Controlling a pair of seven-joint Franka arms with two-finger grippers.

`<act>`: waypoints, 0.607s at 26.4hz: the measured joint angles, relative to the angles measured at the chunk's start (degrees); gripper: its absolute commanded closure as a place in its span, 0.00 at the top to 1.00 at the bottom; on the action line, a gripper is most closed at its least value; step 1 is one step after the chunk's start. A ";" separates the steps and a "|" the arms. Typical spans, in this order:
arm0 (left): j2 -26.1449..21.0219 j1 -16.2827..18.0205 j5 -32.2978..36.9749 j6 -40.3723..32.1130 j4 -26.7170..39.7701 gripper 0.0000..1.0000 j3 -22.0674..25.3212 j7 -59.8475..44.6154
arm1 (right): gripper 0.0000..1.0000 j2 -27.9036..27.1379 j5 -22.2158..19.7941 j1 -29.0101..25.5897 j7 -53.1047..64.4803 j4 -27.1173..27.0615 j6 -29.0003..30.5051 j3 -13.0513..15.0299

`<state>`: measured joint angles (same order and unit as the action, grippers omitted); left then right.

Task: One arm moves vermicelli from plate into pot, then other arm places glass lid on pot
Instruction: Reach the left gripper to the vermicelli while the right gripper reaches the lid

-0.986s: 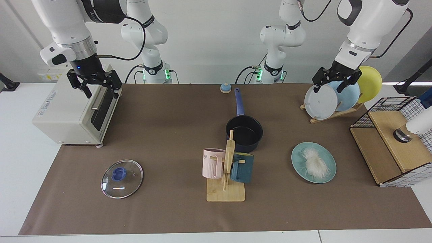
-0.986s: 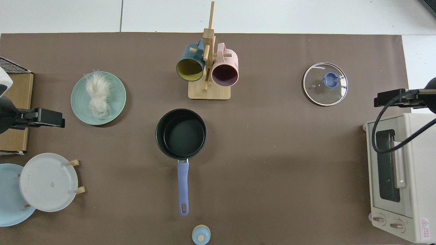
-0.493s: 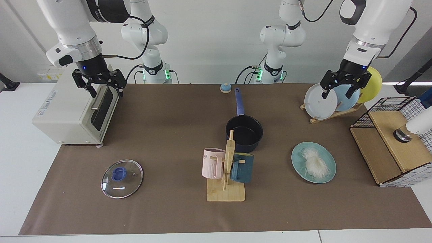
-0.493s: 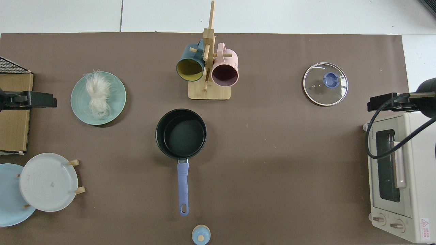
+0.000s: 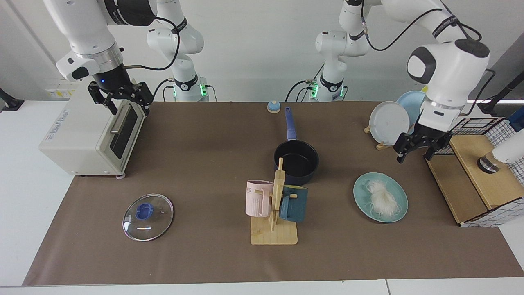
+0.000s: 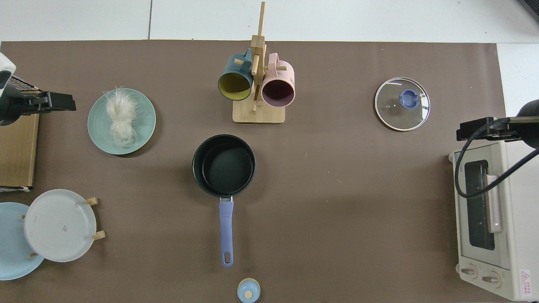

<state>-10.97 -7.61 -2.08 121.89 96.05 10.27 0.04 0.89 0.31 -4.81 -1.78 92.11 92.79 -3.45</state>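
Note:
The vermicelli (image 5: pixel 382 198) (image 6: pixel 121 115) lies as a white tangle on the teal plate (image 5: pixel 362 190) (image 6: pixel 145 122). To its side, the dark pot (image 5: pixel 297 162) (image 6: pixel 224 165) stands empty mid-table with its blue handle pointing toward the arm bases. The glass lid (image 5: pixel 147 211) (image 6: pixel 402 104) rests flat on the mat, blue knob up. My left gripper (image 5: pixel 414 153) (image 6: pixel 63 102) hangs open, empty, above the mat just beyond the plate's far edge. Over the toaster oven, my right gripper (image 5: pixel 123 102) (image 6: pixel 476 128) waits open and empty, far from the lid.
A toaster oven (image 5: pixel 88 131) stands at one table end. A wooden mug tree (image 5: pixel 274 205) with two mugs stands in front of the pot. A plate rack (image 5: pixel 389 123), a wooden box with a wire basket (image 5: pixel 475 176) and a small blue knob (image 5: pixel 273 107) are nearby.
My left gripper has dropped from in front of the plate rack and come forward toward the teal plate. My right gripper has shifted only slightly over the toaster oven.

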 measured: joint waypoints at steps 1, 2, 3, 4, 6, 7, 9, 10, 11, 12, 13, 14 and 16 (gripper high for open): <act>-1.25 0.02 -0.02 1.12 0.01 1.00 -0.06 0.00 | 1.00 0.04 0.00 0.02 0.00 -0.01 -0.33 -0.04; -2.56 0.02 -0.03 2.37 0.04 1.00 -0.14 0.00 | 1.00 0.05 0.00 0.03 0.00 -0.02 -0.51 -0.08; -3.90 0.02 -0.03 3.75 0.05 1.00 -0.23 0.00 | 1.00 0.05 0.00 0.03 0.00 -0.03 -0.55 -0.10; -5.23 0.02 -0.04 5.23 0.05 1.00 -0.33 0.00 | 1.00 0.04 0.00 0.03 0.00 -0.04 -0.55 -0.11; -7.85 0.02 -0.05 8.05 0.04 1.00 -0.50 -0.02 | 1.00 -0.04 0.00 0.03 0.00 -0.18 -0.55 -0.11; -9.07 0.02 -0.05 9.22 0.03 1.00 -0.58 -0.05 | 1.00 -0.16 0.00 0.03 0.00 -0.37 -0.55 -0.11; -11.61 0.03 -0.06 11.65 0.03 1.00 -0.82 -0.10 | 1.00 -0.85 -0.01 0.02 0.00 -1.17 -0.55 -0.09; -12.75 0.04 -0.09 12.92 0.03 1.00 -1.02 -0.13 | 1.00 -1.48 -0.02 0.00 0.00 -1.91 -0.55 -0.08; -13.78 0.04 -0.14 14.17 0.03 1.00 -1.26 -0.20 | 1.00 -2.35 -0.03 -0.01 0.00 -2.92 -0.55 -0.04; -14.64 0.04 -0.26 15.10 0.02 1.00 -1.50 -0.30 | 1.00 -3.46 -0.03 -0.03 0.00 -4.05 -0.59 -0.01; -15.29 0.05 -0.59 15.69 0.00 1.00 -1.70 -0.41 | 1.00 -4.70 -0.02 -0.04 0.00 -5.14 -0.61 0.01; -15.75 0.06 -1.18 15.97 -0.01 1.00 -1.88 -0.51 | 1.00 -6.13 -0.02 -0.04 0.01 -6.29 -0.62 0.02; -16.24 0.09 -2.56 16.03 -0.03 1.00 -2.11 -0.52 | 1.00 -9.75 -0.02 -0.03 0.01 -9.36 -0.61 0.00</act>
<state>-27.21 -7.52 -4.64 137.92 96.03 8.16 -0.48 -8.86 0.29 -4.85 -1.78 82.76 92.18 -3.45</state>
